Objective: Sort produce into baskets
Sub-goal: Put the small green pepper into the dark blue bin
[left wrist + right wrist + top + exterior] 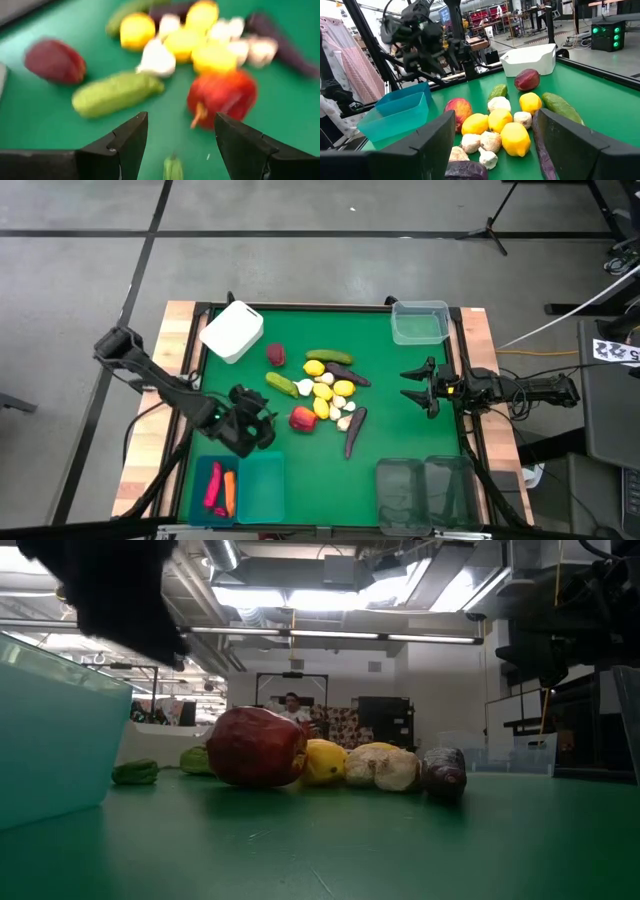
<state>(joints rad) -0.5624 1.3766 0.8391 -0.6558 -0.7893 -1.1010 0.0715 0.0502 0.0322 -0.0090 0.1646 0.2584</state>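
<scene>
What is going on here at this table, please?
A two-armed robot is sorting toy fruit and vegetables into bins. The left claw is open and empty, above the green mat near the red apple at the edge of the pile. The right claw waits open on the other side of the pile. One teal bin already holds red and orange pieces; the white box and the clear tub look empty.
</scene>
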